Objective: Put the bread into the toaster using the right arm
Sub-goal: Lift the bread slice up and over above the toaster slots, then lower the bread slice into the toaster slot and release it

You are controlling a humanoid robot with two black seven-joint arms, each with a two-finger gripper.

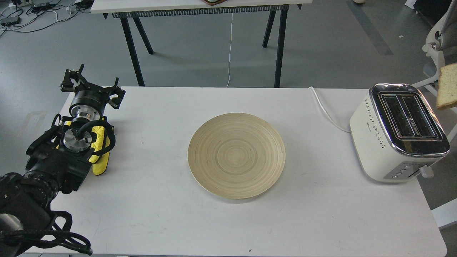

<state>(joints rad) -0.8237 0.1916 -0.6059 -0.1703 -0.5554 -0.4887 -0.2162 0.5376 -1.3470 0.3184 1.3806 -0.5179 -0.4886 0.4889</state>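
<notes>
The bread [448,86], a pale tan slice with a brown crust, hangs in the air at the right edge of the head view. It is above and just right of the toaster and is cut off by the frame. Whatever holds it is out of view, and my right arm and gripper do not show. The toaster [398,134] is cream-white with a chrome top and stands at the table's right end. Both its slots are empty. My left gripper [93,85] is at the table's far left edge, with its fingers spread and nothing between them.
An empty round wooden plate [236,155] lies in the middle of the white table [321,221]. The toaster's white cord [326,110] runs off the table's far edge. A second table stands behind, and a white chair [433,46] stands at the far right.
</notes>
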